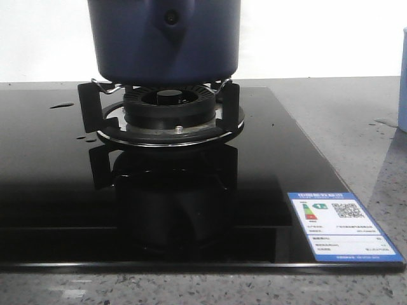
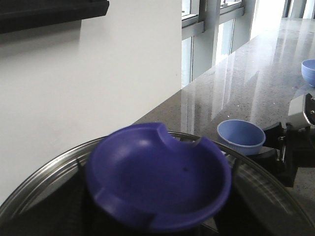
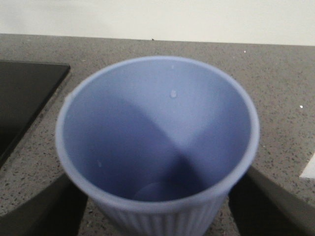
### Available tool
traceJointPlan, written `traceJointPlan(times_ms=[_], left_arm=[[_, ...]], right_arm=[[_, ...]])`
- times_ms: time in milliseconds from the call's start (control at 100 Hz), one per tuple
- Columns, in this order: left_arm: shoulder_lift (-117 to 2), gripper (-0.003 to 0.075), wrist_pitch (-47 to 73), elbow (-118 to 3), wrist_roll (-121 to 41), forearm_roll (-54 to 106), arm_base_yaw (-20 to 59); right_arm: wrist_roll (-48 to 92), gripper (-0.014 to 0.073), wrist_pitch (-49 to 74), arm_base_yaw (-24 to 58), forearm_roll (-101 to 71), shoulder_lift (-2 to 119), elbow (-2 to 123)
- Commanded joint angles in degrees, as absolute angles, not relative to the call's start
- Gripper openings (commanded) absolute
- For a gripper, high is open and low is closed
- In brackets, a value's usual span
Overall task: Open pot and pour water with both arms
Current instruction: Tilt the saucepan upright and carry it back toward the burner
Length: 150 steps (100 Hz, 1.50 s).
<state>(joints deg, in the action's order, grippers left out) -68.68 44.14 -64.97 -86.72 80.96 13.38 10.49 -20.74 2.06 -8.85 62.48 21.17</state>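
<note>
Here, view by view:
Front: the pot, glossy navy, straight-sided, with a riveted bracket, sits on the burner of a black glass hob; neither gripper shows here; a pale-blue edge at far right, likely the cup.
Left wrist: a round purple knob, dished and notched, fills the view close to the camera, atop a steel-rimmed glass lid; the fingers are hidden, so the grip cannot be told. A small blue bowl stands on the speckled counter.
Right wrist: dark fingers flank the ribbed cup, closed on it; it stands upright over the counter beside the hob, and it is empty.
</note>
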Motion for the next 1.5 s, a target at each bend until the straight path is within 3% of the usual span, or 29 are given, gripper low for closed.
traceJointPlan(times_ms=[0, 280, 500, 770, 1380, 1490], left_arm=[[-67.41, 0.0295, 44.21, -66.66, -86.08, 85.81, 13.85], [-67.41, 0.0295, 44.64, -66.66, -86.08, 85.81, 13.85], [-67.41, 0.0295, 44.76, -66.66, -86.08, 85.81, 13.85], [-67.41, 0.0295, 44.76, -66.66, -86.08, 85.81, 13.85], [-76.19, 0.0295, 47.35, -66.66, -94.48, 94.47, 14.22], [-78.26, 0.0295, 47.56, -66.66, -96.83, 95.19, 15.33]], right_arm=[[10.36, 0.0451, -22.34, 1.79, -8.88, 61.76, 22.56], [10.36, 0.0468, -20.70, 1.79, -11.41, 61.52, 23.09], [10.36, 0.0662, -14.68, 1.79, -16.68, 61.52, 26.90], [10.62, 0.0655, -12.79, 1.79, -16.25, 58.42, 29.69], [13.02, 0.0653, -3.86, 1.79, -15.73, 31.97, 31.20], [13.02, 0.0574, -3.86, 1.79, -15.73, 28.11, 31.29]])
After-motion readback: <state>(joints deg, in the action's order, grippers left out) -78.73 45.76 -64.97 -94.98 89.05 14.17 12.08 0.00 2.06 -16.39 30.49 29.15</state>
